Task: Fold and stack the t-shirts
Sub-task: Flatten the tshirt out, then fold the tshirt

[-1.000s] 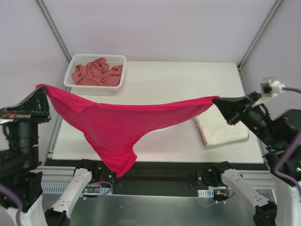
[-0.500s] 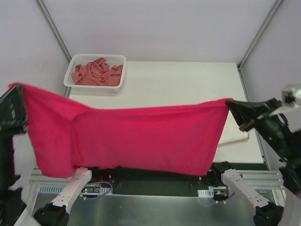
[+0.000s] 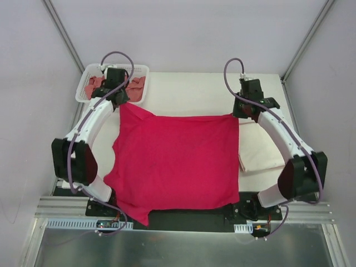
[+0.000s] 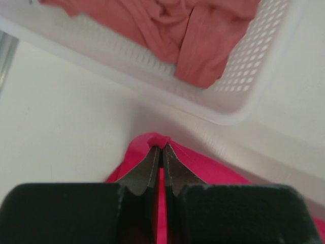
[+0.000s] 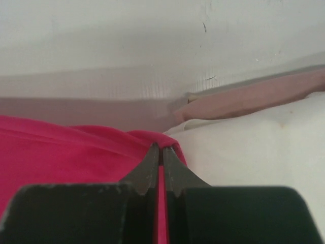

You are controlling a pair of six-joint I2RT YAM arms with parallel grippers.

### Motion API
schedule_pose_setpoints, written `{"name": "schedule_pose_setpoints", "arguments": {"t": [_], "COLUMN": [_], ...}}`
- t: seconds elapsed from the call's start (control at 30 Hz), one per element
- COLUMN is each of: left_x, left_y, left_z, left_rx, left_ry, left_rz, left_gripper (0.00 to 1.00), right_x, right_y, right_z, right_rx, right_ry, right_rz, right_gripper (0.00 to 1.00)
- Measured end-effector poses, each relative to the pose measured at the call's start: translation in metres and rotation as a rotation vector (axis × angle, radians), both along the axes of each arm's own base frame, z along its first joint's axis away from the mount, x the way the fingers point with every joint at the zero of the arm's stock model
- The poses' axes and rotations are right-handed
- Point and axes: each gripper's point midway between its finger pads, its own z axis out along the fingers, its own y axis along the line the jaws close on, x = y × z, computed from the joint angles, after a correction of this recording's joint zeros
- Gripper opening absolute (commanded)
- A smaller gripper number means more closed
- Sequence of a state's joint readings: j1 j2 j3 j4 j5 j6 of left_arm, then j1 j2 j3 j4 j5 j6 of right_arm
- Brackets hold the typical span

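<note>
**A:** Whereabouts of the magenta-red t-shirt (image 3: 175,158), going by the white mesh basket (image 3: 89,72)?

**B:** Held up by its far corners over the table (image 3: 189,92), stretched out between both grippers. Starts just in front of the basket's near wall and runs away from it toward the arm bases. Laps over the table's near edge at the end farthest from the basket, one sleeve tip past the edge.

**A:** And the left gripper (image 3: 120,102)?

**B:** Closed tight on the shirt's far-left corner, just beside the basket's near wall. From the wrist view, only a small nub of red cloth poking out past the pressed-together tips.

**A:** Same for the right gripper (image 3: 236,115)?

**B:** Also fully closed, pinching the far-right corner of that same shirt. Well off to the right of the basket, roughly level with its near side.

**A:** Any other shirts?

**B:** A dusty salmon-pink t-shirt (image 3: 94,86), crumpled inside the basket and covering most of its floor. Also a cream-white t-shirt (image 3: 261,147), folded on the table far to the right of the basket. Sits lower than the red shirt's right edge by the right gripper.
</note>
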State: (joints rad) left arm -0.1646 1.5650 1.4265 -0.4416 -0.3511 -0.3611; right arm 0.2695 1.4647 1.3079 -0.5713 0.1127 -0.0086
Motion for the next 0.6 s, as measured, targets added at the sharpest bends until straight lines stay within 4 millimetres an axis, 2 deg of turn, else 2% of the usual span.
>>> {"name": "schedule_pose_setpoints", "arguments": {"t": [0.07, 0.1, 0.17, 0.23, 0.4, 0.5, 0.6], "left_x": [0.001, 0.001, 0.004, 0.007, 0.010, -0.005, -0.031], "left_y": [-0.001, -0.001, -0.002, -0.002, -0.002, -0.001, 0.001], "left_z": [-0.036, -0.044, -0.050, -0.047, -0.050, -0.063, -0.076], "left_rx": [0.010, 0.011, 0.012, 0.011, 0.004, -0.008, -0.032], "left_ry": [0.091, 0.111, 0.117, 0.102, 0.078, 0.101, 0.127], "left_rz": [0.001, 0.001, 0.002, 0.004, 0.009, 0.019, 0.037], "left_gripper": [0.00, 0.00, 0.00, 0.00, 0.00, 0.00, 0.00], "right_x": [0.012, 0.016, 0.026, 0.032, 0.040, 0.041, 0.041], "right_y": [0.000, 0.000, 0.002, 0.004, 0.010, 0.010, 0.010], "right_z": [-0.027, -0.036, -0.055, -0.064, -0.068, -0.067, -0.066], "right_rx": [-0.011, -0.013, -0.016, -0.017, 0.001, 0.002, 0.001], "right_ry": [0.061, 0.084, 0.123, 0.141, 0.143, 0.138, 0.135], "right_rz": [-0.008, -0.009, -0.009, -0.007, 0.006, 0.007, 0.008], "right_gripper": [0.02, 0.01, 0.02, 0.03, 0.04, 0.05, 0.06]}}
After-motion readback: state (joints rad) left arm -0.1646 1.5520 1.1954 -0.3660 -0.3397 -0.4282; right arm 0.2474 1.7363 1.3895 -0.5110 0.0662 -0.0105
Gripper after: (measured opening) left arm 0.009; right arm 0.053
